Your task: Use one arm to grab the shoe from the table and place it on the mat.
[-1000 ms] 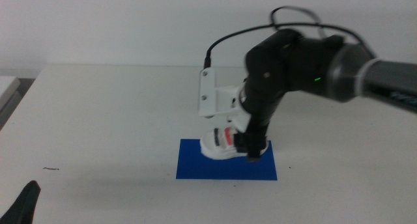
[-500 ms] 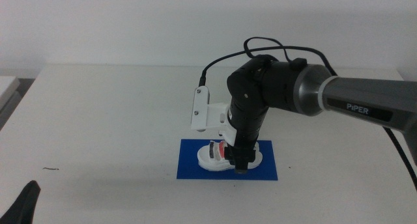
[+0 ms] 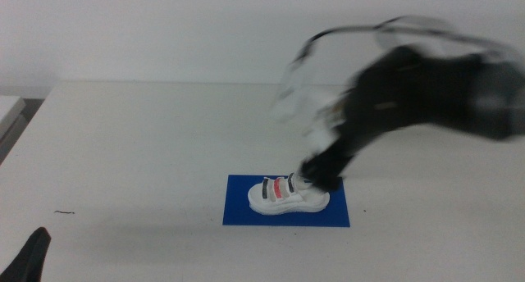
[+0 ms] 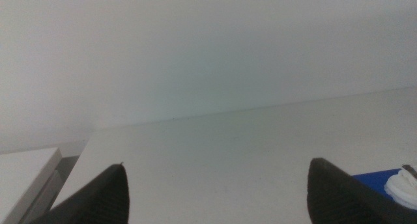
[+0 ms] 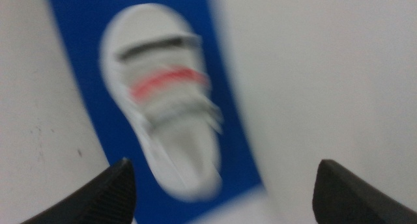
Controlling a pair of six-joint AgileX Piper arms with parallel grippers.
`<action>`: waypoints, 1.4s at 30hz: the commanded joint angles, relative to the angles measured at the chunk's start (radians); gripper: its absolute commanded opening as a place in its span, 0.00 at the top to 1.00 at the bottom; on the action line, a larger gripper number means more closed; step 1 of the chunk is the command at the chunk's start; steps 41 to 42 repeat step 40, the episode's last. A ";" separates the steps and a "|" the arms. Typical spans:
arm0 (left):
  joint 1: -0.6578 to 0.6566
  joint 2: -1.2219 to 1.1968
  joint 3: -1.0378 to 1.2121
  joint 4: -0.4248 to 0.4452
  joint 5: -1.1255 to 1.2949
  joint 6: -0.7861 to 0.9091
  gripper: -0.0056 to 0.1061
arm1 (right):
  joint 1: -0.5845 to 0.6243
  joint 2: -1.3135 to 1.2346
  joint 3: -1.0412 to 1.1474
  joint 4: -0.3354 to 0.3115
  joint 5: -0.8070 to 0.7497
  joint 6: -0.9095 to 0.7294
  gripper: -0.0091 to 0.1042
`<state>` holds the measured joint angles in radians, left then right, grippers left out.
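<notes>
Shoe (image 3: pixel 288 195) resting on mat (image 3: pixel 238 216); right claw (image 3: pixel 321 169) apart, empty; best lifted straight up, clear of straps.

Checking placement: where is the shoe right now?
In the middle view, the shoe rests on the blue mat, centre table, with the right end effector open just beside its right end.

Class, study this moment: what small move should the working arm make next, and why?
Probably lift the right gripper up and away toward its own side. The shoe sits upright on the mat, and the right wrist view shows the jaws spread wide with nothing between them, so the placing looks done. The left gripper waits at the table's near edge.
</notes>
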<state>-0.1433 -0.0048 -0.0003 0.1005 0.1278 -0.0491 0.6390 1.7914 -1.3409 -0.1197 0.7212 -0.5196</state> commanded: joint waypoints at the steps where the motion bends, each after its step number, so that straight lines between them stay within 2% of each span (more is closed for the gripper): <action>1: -0.007 0.005 0.000 -0.004 -0.012 -0.001 0.11 | -0.070 -0.175 0.126 -0.007 -0.058 0.171 0.23; 5: -0.007 0.005 0.000 -0.004 -0.012 -0.001 0.11 | -0.198 -0.499 0.438 -0.034 -0.225 0.413 0.24; 7: -0.007 0.005 0.000 -0.004 -0.012 -0.001 0.11 | -0.277 -0.686 0.603 -0.002 -0.319 0.490 0.24; 10: -0.007 0.005 0.000 -0.004 -0.012 -0.001 0.11 | -0.396 -0.950 0.808 0.055 -0.412 0.504 0.24; 13: -0.007 0.005 0.000 -0.004 -0.012 -0.001 0.11 | -0.506 -1.154 0.971 0.060 -0.507 0.498 0.24; 17: -0.007 0.005 0.000 -0.004 -0.012 -0.001 0.11 | -0.589 -1.360 1.109 0.078 -0.558 0.498 0.24; 27: -0.007 0.005 0.000 -0.004 -0.012 -0.001 0.11 | -0.606 -1.705 1.333 0.072 -0.560 0.527 0.24; 30: -0.007 0.005 0.000 -0.004 -0.012 -0.001 0.11 | -0.606 -1.791 1.341 0.072 -0.528 0.527 0.24; 42: -0.007 0.005 0.000 -0.004 -0.012 -0.001 0.11 | -0.608 -1.791 1.341 0.071 -0.508 0.527 0.24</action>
